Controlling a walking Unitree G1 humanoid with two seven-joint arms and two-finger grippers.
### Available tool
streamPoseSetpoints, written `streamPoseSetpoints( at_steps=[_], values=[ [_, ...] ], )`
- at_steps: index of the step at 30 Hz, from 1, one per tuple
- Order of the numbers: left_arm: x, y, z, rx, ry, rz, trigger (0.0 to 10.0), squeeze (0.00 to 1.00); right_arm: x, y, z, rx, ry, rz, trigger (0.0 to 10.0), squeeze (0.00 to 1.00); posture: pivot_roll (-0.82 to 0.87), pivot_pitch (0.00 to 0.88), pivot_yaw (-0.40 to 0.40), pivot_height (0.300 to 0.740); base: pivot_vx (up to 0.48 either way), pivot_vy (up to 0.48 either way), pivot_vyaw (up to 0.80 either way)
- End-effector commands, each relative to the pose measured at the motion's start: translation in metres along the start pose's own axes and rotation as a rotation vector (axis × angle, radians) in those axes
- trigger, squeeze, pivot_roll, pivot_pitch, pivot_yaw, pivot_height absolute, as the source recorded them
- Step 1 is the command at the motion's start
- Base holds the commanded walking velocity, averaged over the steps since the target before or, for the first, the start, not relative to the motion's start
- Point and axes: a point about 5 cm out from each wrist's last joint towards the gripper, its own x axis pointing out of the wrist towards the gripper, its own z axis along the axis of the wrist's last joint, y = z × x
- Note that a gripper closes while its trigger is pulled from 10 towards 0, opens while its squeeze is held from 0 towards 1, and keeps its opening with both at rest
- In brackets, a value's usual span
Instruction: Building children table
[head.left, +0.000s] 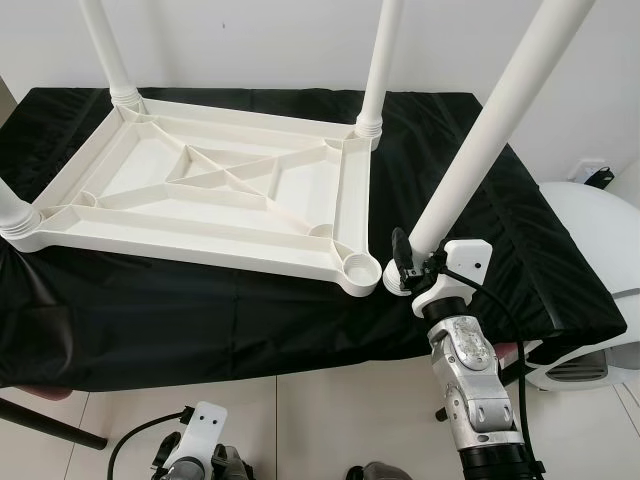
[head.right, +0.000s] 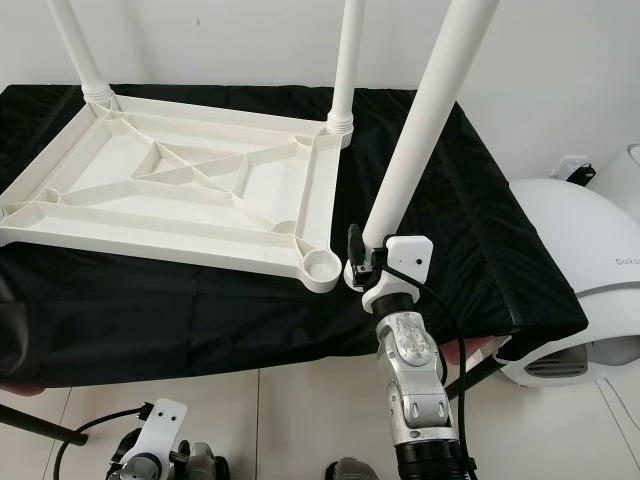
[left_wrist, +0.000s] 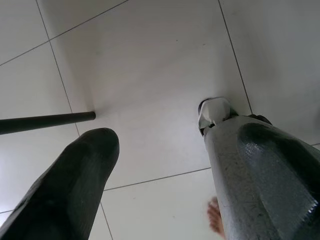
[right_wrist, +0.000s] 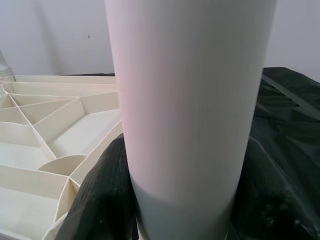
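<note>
We hold the fourth leg (head.left: 500, 120), a long white tube, in our right gripper (head.left: 408, 268), its two black fingers (right_wrist: 102, 195) clamped around the tube close to its lower end. The leg leans away toward one o'clock, its foot just beside the empty corner socket (head.left: 361, 270) but not yet in it. The upturned tabletop (head.left: 200, 190) lies on a black cloth (head.left: 150, 320) over a work surface, ribs facing up. Three legs already stand in their sockets: one at eleven o'clock (head.left: 105, 50), one at twelve o'clock (head.left: 380, 60) and one at nine o'clock (head.left: 12, 212).

We judge the leg light, stiff and hollow (moulded plastic, by the look of it), with a smooth skin that could slide or twist between the pads. A hold low on the tube keeps the foot steerable, but the long top end will want to swing, so the leg needs righting before it goes down. The tabletop looks light too and may skate on the cloth under a push.

Our left gripper (left_wrist: 155, 175) hangs idle over the tiled floor (left_wrist: 150, 75), fingers apart.
</note>
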Motion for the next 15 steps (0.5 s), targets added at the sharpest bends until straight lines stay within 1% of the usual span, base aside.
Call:
streamPoseSetpoints(
  at_steps=[1, 15],
  values=[
    [-0.0042, -0.0124, -0.0168, 0.006, 0.064, -0.076, 10.0, 0.00, 0.0006, 0.0000, 0.0012, -0.004, -0.010, -0.002, 10.0, 0.00, 0.01, 0.112, 0.004, 0.740, 0.000, 0.000, 0.00],
    [-0.0049, -0.0140, -0.0192, 0.005, 0.071, -0.079, 10.0, 0.00, -0.0009, 0.0004, 0.0012, -0.001, -0.007, -0.004, 10.0, 0.00, 0.01, 0.123, 0.005, 0.740, 0.000, 0.000, 0.00]
  ],
)
